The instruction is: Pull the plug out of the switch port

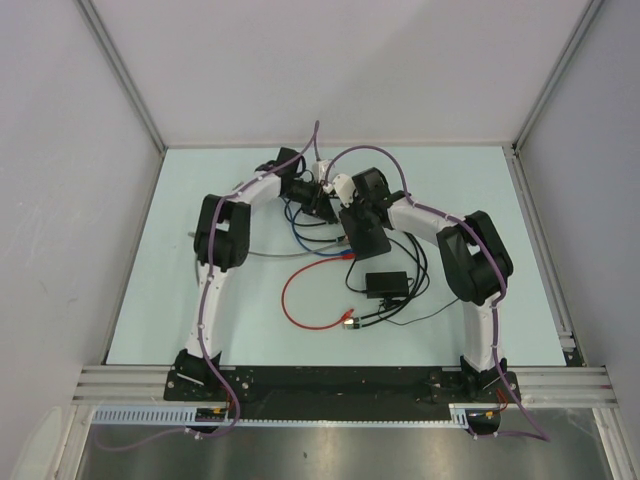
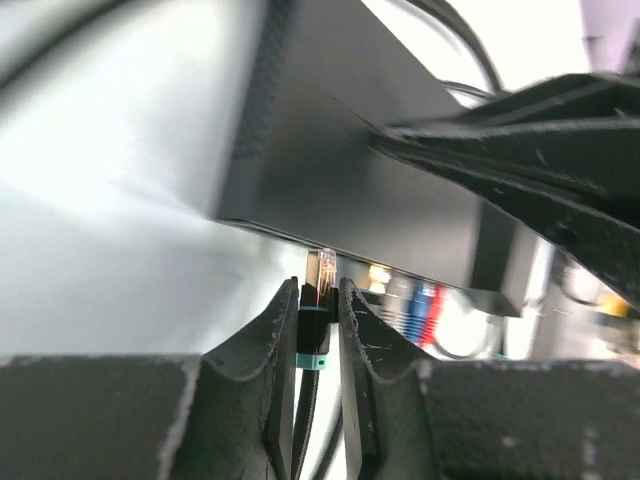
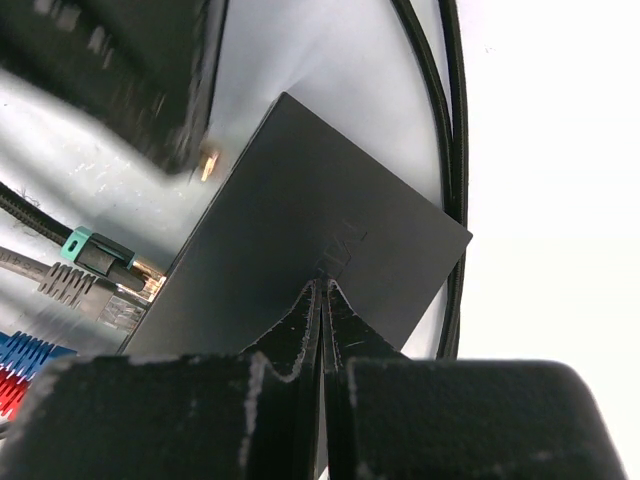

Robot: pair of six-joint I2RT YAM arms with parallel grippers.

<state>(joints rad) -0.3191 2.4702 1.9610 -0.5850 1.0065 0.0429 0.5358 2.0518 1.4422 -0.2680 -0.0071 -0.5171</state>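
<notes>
Teal-collared, the plug is clamped in my left pincer, clear tip at the switch edge; seated or not, I can't tell. It's light, brittle, probably latched: I hold the stiff body, not the cable. My right pincer, closed, presses on the switch.

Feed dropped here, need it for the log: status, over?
Left claw shut on plug. Right claw shut on switch. Plug tip at switch edge, seating unclear. Grey cable at same edge.

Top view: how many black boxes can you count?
2: the switch mid-frame, and a smaller box just below and right of it. More may be hidden.
</notes>
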